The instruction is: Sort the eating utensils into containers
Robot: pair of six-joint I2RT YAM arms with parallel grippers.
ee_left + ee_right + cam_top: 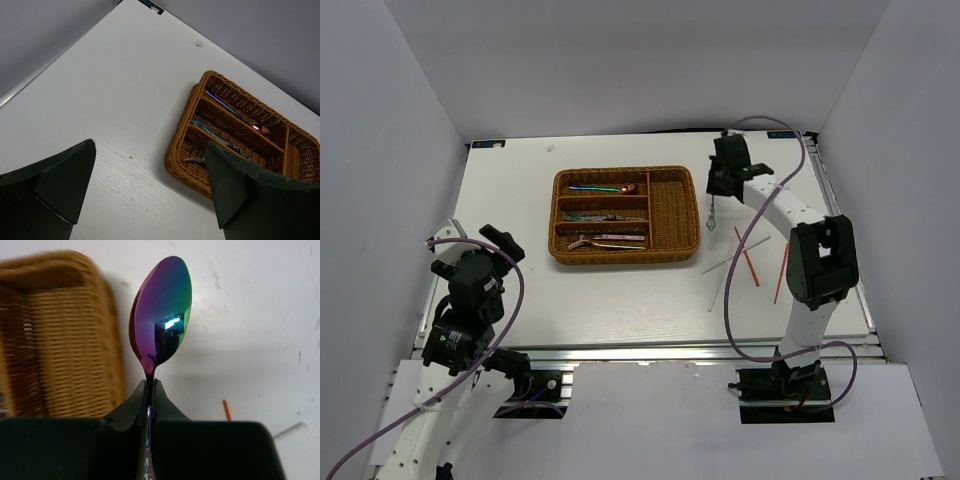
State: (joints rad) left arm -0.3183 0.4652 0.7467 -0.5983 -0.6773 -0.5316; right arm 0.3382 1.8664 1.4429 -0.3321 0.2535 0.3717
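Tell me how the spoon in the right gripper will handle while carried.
Likely stiff: the spoon stands straight out of the right gripper without sagging. Probably slippery: its bowl is mirror-glossy and the jaws pinch only the thin neck, so it may pivot or slide. Seems light, being so thin.

Spoon [161,315] bowl iridescent purple-green; wicker tray [676,212] golden brown; chopsticks [747,256] red-orange, white; table [620,300] white.

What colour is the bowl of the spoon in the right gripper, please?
Iridescent purple-green spoon; best in the right wrist view.
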